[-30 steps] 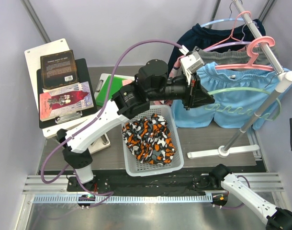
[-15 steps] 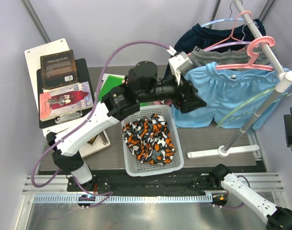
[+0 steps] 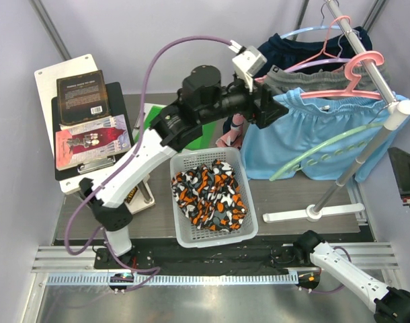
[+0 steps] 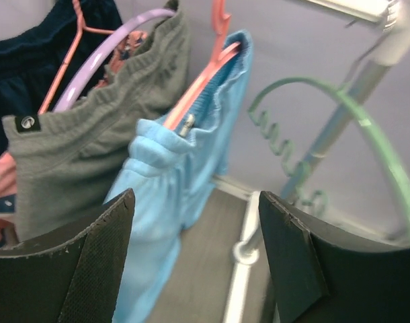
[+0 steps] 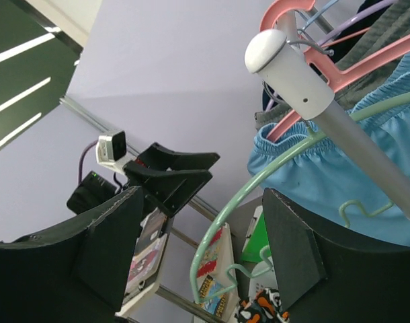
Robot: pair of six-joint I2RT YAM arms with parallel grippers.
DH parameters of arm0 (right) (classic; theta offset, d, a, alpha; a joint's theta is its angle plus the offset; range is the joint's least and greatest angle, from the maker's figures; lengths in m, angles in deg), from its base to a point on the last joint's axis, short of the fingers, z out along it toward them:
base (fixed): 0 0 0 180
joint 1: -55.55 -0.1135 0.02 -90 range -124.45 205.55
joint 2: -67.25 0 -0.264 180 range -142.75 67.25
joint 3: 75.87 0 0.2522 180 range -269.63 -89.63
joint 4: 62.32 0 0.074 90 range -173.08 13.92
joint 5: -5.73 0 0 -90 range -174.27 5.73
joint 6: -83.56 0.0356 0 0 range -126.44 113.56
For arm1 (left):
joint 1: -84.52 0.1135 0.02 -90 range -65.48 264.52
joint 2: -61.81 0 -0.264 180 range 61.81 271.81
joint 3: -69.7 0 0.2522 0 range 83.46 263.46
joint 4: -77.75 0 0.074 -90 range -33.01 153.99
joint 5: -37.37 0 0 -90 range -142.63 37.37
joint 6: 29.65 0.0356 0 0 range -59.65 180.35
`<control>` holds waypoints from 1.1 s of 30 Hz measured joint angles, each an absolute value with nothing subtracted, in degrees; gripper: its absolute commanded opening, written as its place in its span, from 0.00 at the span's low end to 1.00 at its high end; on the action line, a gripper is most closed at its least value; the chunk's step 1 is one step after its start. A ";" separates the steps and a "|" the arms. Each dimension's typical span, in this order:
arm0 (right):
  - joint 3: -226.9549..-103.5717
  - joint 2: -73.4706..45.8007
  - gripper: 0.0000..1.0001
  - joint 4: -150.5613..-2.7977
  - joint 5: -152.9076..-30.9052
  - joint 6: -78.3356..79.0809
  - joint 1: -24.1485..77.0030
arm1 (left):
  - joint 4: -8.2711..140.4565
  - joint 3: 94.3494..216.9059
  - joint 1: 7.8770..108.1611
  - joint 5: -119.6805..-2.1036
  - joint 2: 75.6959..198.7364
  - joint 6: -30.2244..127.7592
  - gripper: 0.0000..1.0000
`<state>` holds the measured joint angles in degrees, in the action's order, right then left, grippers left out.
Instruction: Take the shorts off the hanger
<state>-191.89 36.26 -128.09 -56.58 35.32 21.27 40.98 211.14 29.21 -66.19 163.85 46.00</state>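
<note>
The blue shorts (image 4: pixel 166 182) hang just before the parted left claw (image 4: pixel 195 202).

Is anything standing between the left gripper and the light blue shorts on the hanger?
Nothing visible. The open left gripper faces the light blue shorts directly; the grey shorts hang beside them, and the green hanger is off to the other side.
</note>
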 measured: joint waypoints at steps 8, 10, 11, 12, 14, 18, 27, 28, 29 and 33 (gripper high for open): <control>-194.95 35.63 0.78 -131.39 -58.90 33.94 21.10 | 41.53 216.62 30.24 -64.14 175.48 56.88 0.73; -196.00 35.80 0.78 -131.70 -58.92 33.87 21.01 | 41.68 216.62 30.43 -64.14 176.72 58.39 0.73; -196.21 36.09 0.78 -131.72 -58.90 33.87 20.97 | 41.97 216.62 30.46 -64.14 177.20 59.20 0.73; -196.24 36.33 0.78 -131.92 -58.86 33.85 20.86 | 42.36 216.62 30.54 -64.14 177.64 59.75 0.70; -196.30 36.53 0.78 -132.40 -58.73 33.74 20.66 | 43.04 216.62 30.65 -64.16 178.19 60.75 0.65; -196.45 36.53 0.78 -133.16 -58.00 32.71 19.85 | 44.88 216.43 30.67 -65.25 178.34 60.75 0.51; -197.24 36.53 0.79 -133.60 -54.62 30.97 17.07 | 47.94 213.91 29.32 -67.94 178.34 58.15 0.26; -197.20 36.53 0.79 -133.62 -54.38 30.92 16.92 | 47.94 213.91 29.08 -68.34 178.34 57.78 0.24; -197.15 36.55 0.79 -133.62 -54.00 30.90 16.68 | 47.96 213.91 28.86 -69.14 178.34 57.45 0.23; -196.45 37.29 0.79 -133.64 -53.39 30.90 16.40 | 48.04 213.93 28.25 -71.42 178.56 55.57 0.30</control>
<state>-196.45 37.29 -133.64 -53.39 30.90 16.40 48.04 213.93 28.25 -71.42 178.56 55.57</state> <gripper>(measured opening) 0.786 0.229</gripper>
